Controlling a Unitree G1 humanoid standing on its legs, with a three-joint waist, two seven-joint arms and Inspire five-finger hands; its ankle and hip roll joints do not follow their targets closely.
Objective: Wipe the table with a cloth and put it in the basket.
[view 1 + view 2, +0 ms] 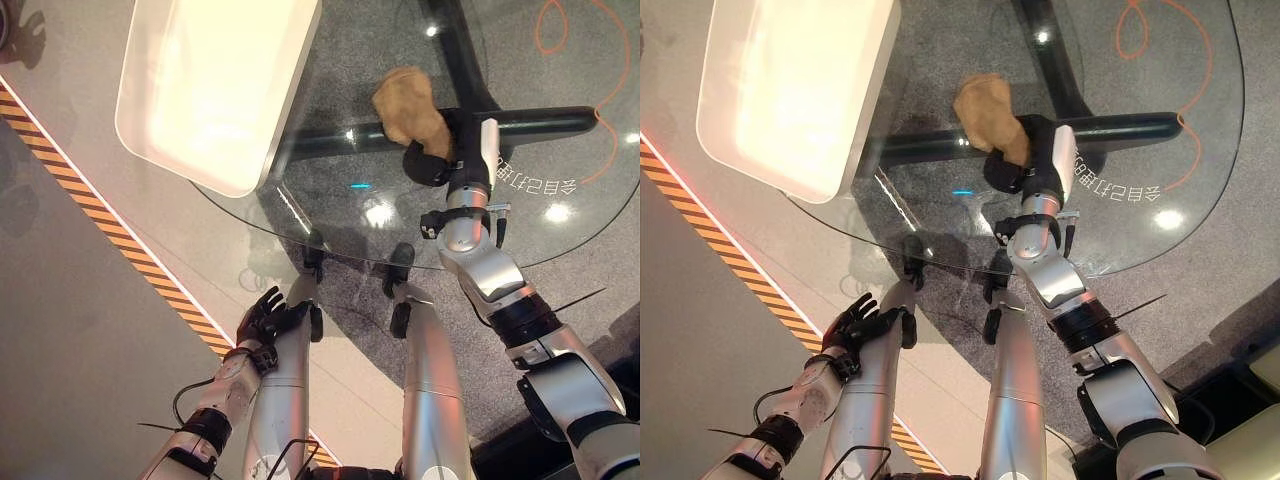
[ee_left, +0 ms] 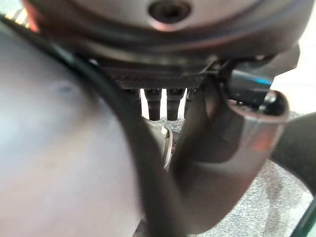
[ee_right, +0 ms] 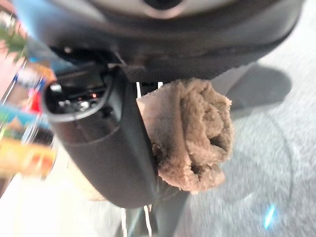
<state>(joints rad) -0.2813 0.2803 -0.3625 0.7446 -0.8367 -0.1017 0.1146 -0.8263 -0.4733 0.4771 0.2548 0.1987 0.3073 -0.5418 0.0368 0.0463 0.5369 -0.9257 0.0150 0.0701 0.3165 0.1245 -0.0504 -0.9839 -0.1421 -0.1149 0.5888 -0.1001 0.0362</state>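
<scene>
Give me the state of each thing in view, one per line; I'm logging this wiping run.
cloth: bunched up, gripped in the right hand, over the glass table.
right hand: shut on the cloth.
left hand: open, idle, low beside the table's near edge.
glass table: cloth held on its top.
basket: white, at the table's left edge, nothing seen inside.
</scene>
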